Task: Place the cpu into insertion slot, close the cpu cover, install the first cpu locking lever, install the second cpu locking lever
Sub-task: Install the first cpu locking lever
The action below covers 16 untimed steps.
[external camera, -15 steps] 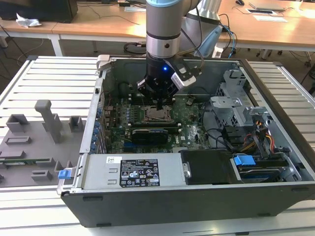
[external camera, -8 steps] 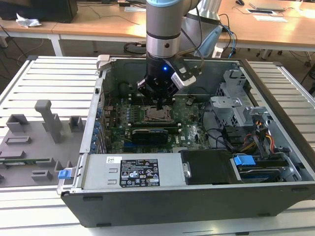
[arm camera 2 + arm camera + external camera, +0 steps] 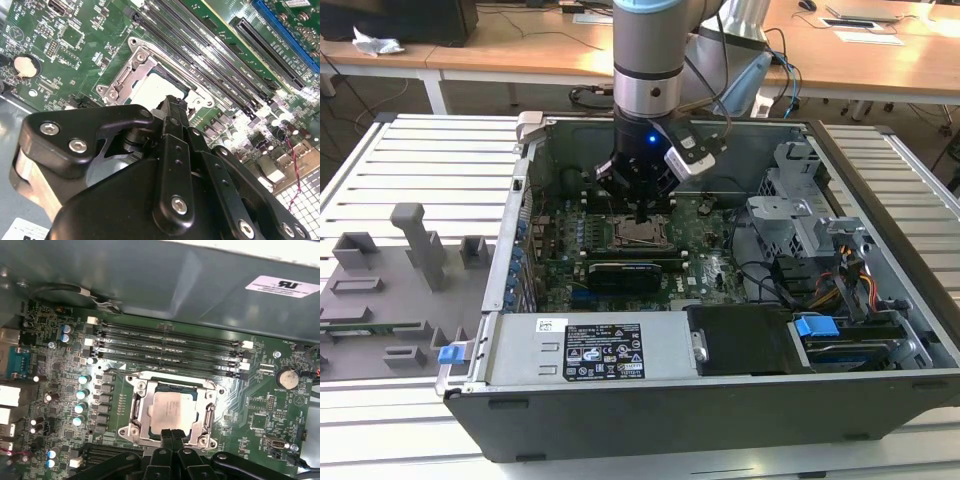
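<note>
Your gripper [image 3: 640,208] hangs low inside the open computer case [image 3: 720,400], right over the insertion slot [image 3: 642,236] near the middle of the green motherboard [image 3: 712,268]. The cpu [image 3: 171,412] lies flat in that slot, silvery top up, and the cpu cover [image 3: 137,409] looks laid down around it. The fingertips [image 3: 166,437] are pressed together with nothing between them, just beside the socket's edge in both wrist views. Treat the chip as light, rigid and slick on top, with a delicate underside. I'd judge its opposite side edges the only safe hold, never the faces. The cover reads as thin, springy sheet metal, so press on its frame, not on the chip. The first wrist view gives you the whole socket nearly square-on, with the long memory slots [image 3: 170,342] alongside it. The second wrist view looks past the finger linkage and shows the tips close against the cover's rim. The exterior view tells you how deep the arm sits in the case.
</note>
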Tool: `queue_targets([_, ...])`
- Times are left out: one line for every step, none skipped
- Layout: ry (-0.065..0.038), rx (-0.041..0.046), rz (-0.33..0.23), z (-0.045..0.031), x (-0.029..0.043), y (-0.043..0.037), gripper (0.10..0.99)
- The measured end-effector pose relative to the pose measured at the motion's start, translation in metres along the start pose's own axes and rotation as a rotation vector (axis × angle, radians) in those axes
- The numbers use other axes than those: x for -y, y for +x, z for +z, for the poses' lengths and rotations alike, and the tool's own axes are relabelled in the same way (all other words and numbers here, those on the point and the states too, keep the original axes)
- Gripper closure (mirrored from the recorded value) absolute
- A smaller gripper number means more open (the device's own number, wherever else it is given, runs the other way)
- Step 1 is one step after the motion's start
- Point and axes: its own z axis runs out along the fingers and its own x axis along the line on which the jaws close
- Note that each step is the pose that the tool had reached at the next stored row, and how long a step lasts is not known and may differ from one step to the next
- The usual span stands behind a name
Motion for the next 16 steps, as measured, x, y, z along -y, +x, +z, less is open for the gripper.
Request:
queue_targets([0.000, 0.0006, 0.000, -0.0001, -0.0004, 0.0029, 0.980])
queue_targets([0.000, 0.0012, 0.000, -0.0002, -0.0007, 0.0050, 0.980])
queue_targets([0.000, 0.0017, 0.000, -0.0002, -0.0010, 0.0071, 0.980])
queue_targets([0.000, 0.0027, 0.000, -0.0003, -0.0015, 0.0104, 0.980])
queue_targets([0.000, 0.0034, 0.000, -0.0004, -0.0018, 0.0126, 0.980])
queue_targets([0.001, 0.0039, 0.000, -0.0005, -0.0020, 0.0144, 0.980])
queue_targets([0.001, 0.0043, 0.000, -0.0005, -0.0022, 0.0157, 0.980])
queue_targets([0.001, 0.0050, 0.000, -0.0006, -0.0025, 0.0181, 0.980])
queue_targets([0.001, 0.0054, 0.000, -0.0007, -0.0028, 0.0197, 0.980])
queue_targets([0.001, 0.0059, 0.000, -0.0007, -0.0031, 0.0220, 0.980])
queue_targets([0.001, 0.0063, 0.000, -0.0008, -0.0035, 0.0245, 0.980])
queue_targets([0.001, 0.0063, 0.000, -0.0008, -0.0036, 0.0252, 0.980])
queue_targets([0.001, 0.0063, 0.000, -0.0009, -0.0037, 0.0259, 0.980])
queue_targets([0.001, 0.0063, 0.000, -0.0009, -0.0038, 0.0272, 0.980])
queue_targets([0.001, 0.0063, 0.000, -0.0009, -0.0039, 0.0279, 0.980])
queue_targets([0.001, 0.0063, 0.000, -0.0010, -0.0040, 0.0288, 0.980])
